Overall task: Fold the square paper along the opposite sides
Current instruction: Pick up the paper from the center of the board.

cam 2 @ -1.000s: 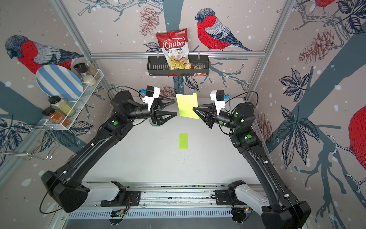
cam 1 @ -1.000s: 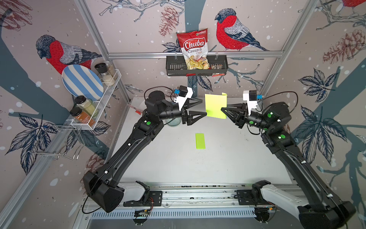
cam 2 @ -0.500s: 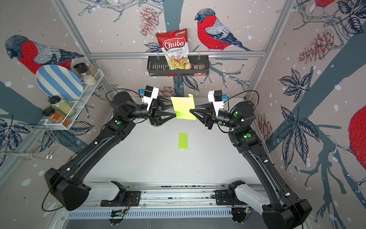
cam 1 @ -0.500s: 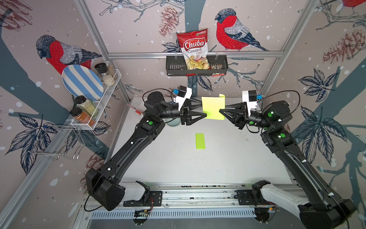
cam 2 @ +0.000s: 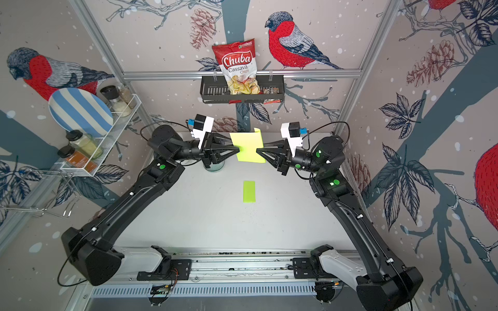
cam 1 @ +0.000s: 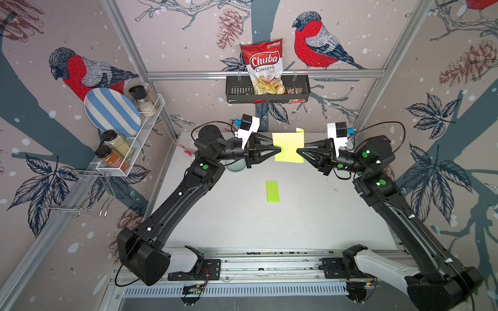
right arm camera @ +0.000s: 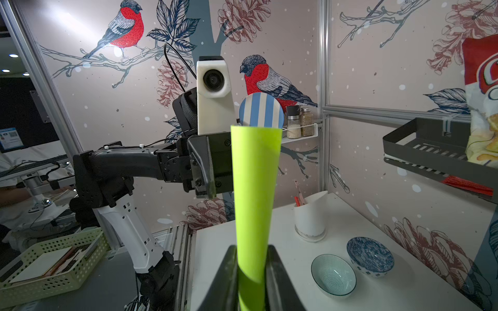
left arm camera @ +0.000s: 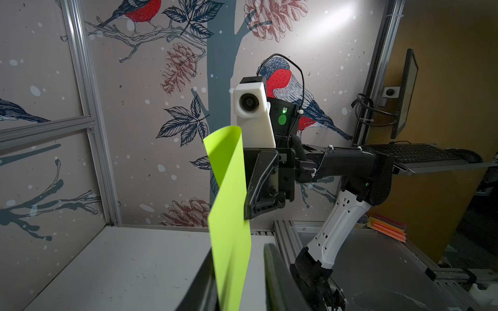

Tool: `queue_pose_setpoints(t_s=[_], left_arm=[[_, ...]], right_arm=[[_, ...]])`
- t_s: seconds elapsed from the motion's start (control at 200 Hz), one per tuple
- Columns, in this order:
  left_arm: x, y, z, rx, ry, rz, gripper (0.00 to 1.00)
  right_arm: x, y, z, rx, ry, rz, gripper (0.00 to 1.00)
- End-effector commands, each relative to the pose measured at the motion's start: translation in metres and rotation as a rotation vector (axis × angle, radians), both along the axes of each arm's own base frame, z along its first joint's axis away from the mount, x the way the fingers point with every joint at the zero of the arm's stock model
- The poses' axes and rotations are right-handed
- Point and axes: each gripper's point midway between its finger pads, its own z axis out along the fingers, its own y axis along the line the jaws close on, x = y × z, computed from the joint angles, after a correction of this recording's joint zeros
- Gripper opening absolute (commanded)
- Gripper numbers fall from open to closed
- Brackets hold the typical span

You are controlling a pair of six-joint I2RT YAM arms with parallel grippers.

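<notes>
Square paper [cam 1: 288,146], lime green, hangs in the air over the far part of the worktop [cam 1: 242,220], spanned between your two claws and clear of the surface. Treat it as light, thin and floppy. It will likely sag, slip easily and crease for good, so pinch it right at the rim, midway along opposite sides, with gentle tension.

Nearest you, a narrow folded green strip [cam 1: 272,191] lies flat on the worktop, well apart from the sheet. Beyond it, the left claw [cam 1: 279,150] is still closing on the middle of one side edge. The right claw [cam 1: 297,150] is pinched on the middle of the opposite edge. In both top views each pair of tips straddles the paper. Past them, the sheet's far edge curls over.

The top views give you the outline and both grips at once, but not the warp. The left wrist view shows the sheet twisting like a ribbon, with a sliver of bare worktop between the paper and one finger [left arm camera: 272,269], so I judge that grip not yet closed. The right wrist view shows the sheet bowed between its fingers. It also shows a teal bowl [right arm camera: 333,276], a blue patterned bowl [right arm camera: 370,255] and a white cup [right arm camera: 310,215] behind, which the left arm mostly hides from above. On the back wall a chips bag [cam 1: 265,67] sits in a black basket [cam 1: 234,93]
</notes>
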Motion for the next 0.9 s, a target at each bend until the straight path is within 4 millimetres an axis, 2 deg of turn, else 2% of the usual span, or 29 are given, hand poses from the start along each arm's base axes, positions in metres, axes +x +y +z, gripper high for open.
queue_pose_setpoints(t_s=[0.0,0.17,0.255,0.425,0.5,0.57,0.72,0.79,0.895], left_arm=[[-0.002,0.003,0.010,-0.028,-0.038,0.001,0.19],[-0.001,0.004,0.011,-0.031,-0.040,0.010,0.08],[-0.001,0.004,0.011,-0.032,-0.037,0.011,0.00],[0.001,0.005,0.012,-0.036,-0.037,0.023,0.00],[0.000,0.005,0.012,-0.037,-0.040,0.029,0.00],[0.001,0.006,0.011,-0.033,-0.039,0.033,0.00],[0.001,0.006,0.008,-0.017,-0.030,0.043,0.00],[0.001,0.007,0.008,-0.015,-0.029,0.043,0.00],[-0.003,0.007,0.008,-0.014,-0.029,0.029,0.00]], right_arm=[[-0.004,0.001,0.006,0.007,-0.050,0.014,0.21],[-0.004,0.003,0.005,0.002,-0.049,0.018,0.21],[-0.004,0.003,0.004,0.001,-0.046,0.020,0.21],[-0.004,0.003,0.004,0.000,-0.048,0.018,0.22],[0.001,0.001,0.005,0.003,-0.051,-0.014,0.30],[0.015,-0.005,0.007,0.020,-0.045,-0.118,0.41],[0.060,-0.031,0.005,0.043,0.006,-0.414,0.48],[0.073,-0.044,0.003,0.063,0.035,-0.493,0.48],[0.090,-0.064,0.003,0.091,0.077,-0.565,0.57]])
